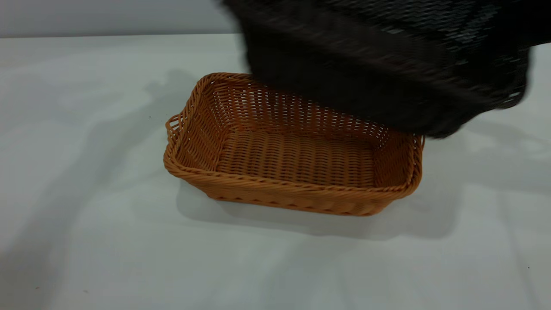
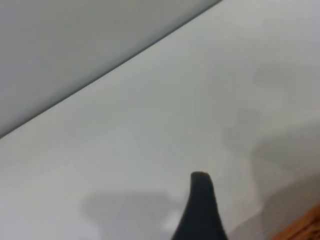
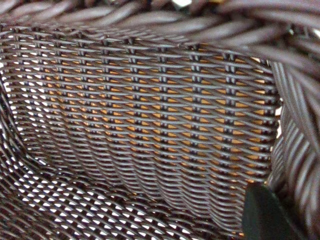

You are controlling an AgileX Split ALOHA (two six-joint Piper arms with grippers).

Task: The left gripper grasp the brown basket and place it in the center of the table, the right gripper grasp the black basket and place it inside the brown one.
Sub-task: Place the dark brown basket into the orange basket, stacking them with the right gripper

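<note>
The brown basket point(image 1: 292, 150) stands upright and empty in the middle of the table point(image 1: 86, 193). The black basket point(image 1: 379, 64) hangs in the air, tilted and blurred, above and behind the brown basket's far right part and hides that part of its rim. In the right wrist view my right gripper point(image 3: 292, 210) is shut on a side wall of the black basket point(image 3: 150, 115), with one finger point(image 3: 265, 215) inside it; orange shows through the weave. My left gripper point(image 2: 247, 220) is open and empty over bare table, one fingertip point(image 2: 201, 195) showing, beside a corner of the brown basket point(image 2: 307, 227).
The pale table spreads wide around the brown basket on the left and front sides. The table's far edge point(image 1: 107, 35) meets a grey wall. Of my arms, only the right one shows in the exterior view.
</note>
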